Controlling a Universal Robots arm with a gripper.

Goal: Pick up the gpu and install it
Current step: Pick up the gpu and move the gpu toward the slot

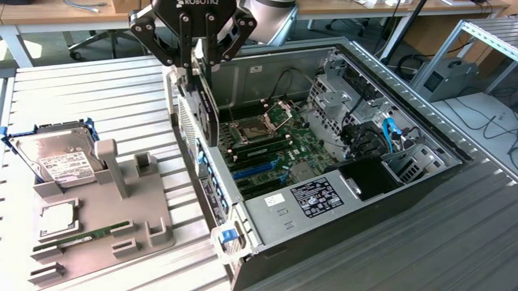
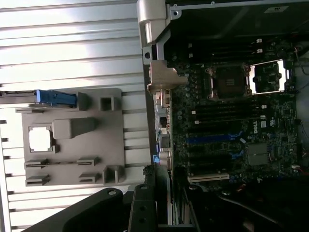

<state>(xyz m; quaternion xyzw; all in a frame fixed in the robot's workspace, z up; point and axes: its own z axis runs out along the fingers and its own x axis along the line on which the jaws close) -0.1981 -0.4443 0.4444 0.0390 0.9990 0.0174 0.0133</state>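
The gripper (image 1: pixel 200 63) is closed on the top edge of the gpu (image 1: pixel 207 112), holding it upright over the open computer case (image 1: pixel 364 242).

Single arm at 12 o'clock of exterior view. Grey wrist segment (image 1: pixel 271 18) at 2 o'clock from claw (image 1: pixel 198 62). Claw points straight down, toward 6 o'clock. Black linkage fingers (image 1: pixel 154 39) angled inward, half closed. Tips pinch top edge of gpu (image 1: pixel 202 109), which hangs vertical beneath claw at 6 o'clock.
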